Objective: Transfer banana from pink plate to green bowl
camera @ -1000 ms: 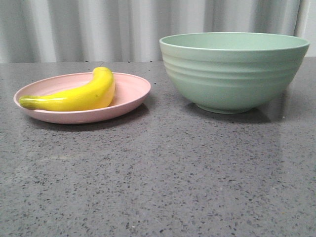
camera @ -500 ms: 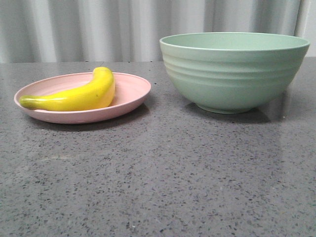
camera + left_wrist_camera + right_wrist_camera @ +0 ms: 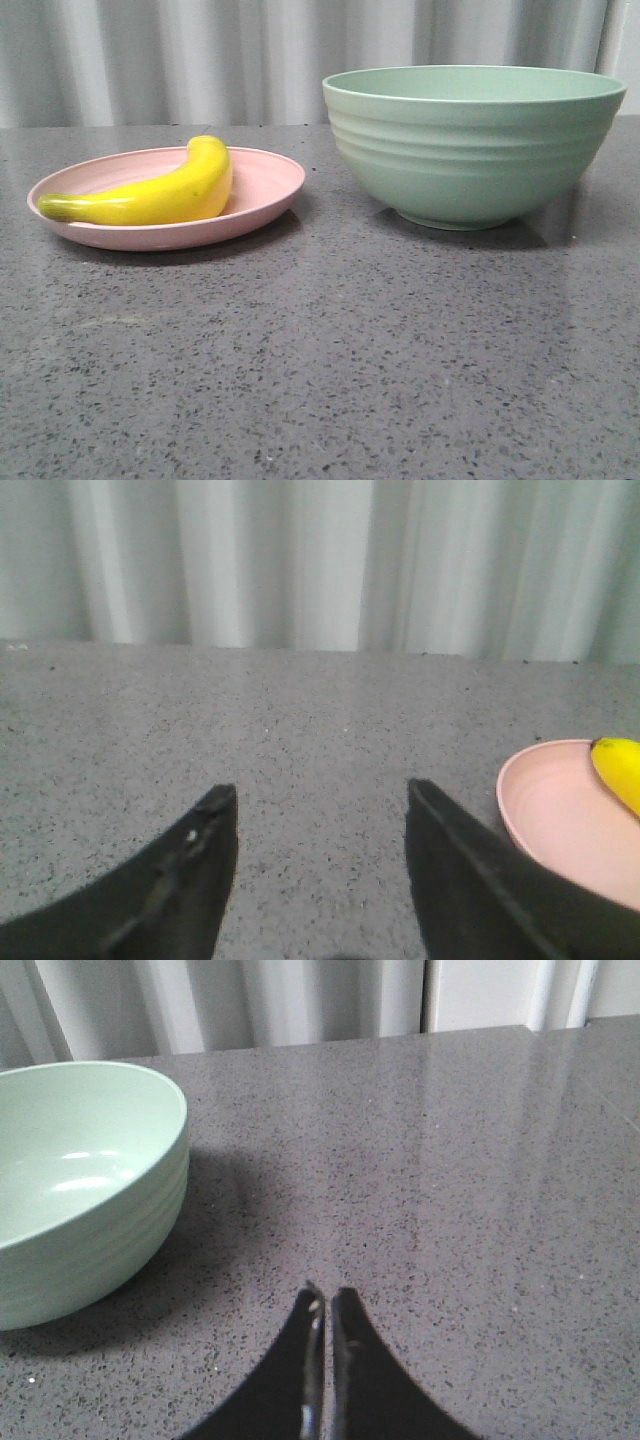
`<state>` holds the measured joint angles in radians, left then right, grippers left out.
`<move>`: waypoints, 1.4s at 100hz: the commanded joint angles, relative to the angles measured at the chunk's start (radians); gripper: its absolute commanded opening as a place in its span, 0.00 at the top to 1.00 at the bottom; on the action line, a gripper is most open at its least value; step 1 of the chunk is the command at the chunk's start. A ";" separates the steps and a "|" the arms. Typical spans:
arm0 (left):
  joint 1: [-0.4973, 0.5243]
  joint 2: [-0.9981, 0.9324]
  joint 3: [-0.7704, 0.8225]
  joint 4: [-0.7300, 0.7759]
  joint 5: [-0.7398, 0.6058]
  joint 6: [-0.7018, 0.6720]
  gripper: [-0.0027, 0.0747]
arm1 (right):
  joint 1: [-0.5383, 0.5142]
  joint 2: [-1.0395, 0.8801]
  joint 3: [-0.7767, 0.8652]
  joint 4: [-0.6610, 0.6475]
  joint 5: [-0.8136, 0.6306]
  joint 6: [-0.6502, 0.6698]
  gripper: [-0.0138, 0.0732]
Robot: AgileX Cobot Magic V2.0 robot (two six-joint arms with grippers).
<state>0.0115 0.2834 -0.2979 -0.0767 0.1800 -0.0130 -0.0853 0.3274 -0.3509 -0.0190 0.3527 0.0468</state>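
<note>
The yellow banana (image 3: 155,192) lies on the pink plate (image 3: 262,190) at the left of the table in the front view. The green bowl (image 3: 470,145) stands to the plate's right and is empty as far as I can see. Neither gripper shows in the front view. In the left wrist view my left gripper (image 3: 322,798) is open and empty over bare table, with the plate's edge (image 3: 540,810) and the banana's tip (image 3: 620,768) off to one side. In the right wrist view my right gripper (image 3: 327,1298) is shut and empty, beside the bowl (image 3: 85,1175).
The table is a grey speckled stone top (image 3: 330,350). A pale pleated curtain (image 3: 200,55) hangs behind the table's far edge.
</note>
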 commanded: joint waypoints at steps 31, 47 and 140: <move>-0.009 0.134 -0.122 -0.034 -0.052 -0.008 0.46 | -0.006 0.016 -0.031 -0.011 -0.065 -0.006 0.91; -0.094 0.264 -0.215 -0.034 -0.001 -0.008 0.46 | -0.006 0.016 -0.031 -0.011 -0.068 -0.006 0.91; -0.660 1.009 -0.696 -0.034 0.238 0.046 0.39 | -0.006 0.016 -0.031 -0.011 -0.070 -0.006 0.91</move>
<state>-0.6357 1.2808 -0.9353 -0.1003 0.4400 0.0314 -0.0853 0.3274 -0.3509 -0.0190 0.3597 0.0468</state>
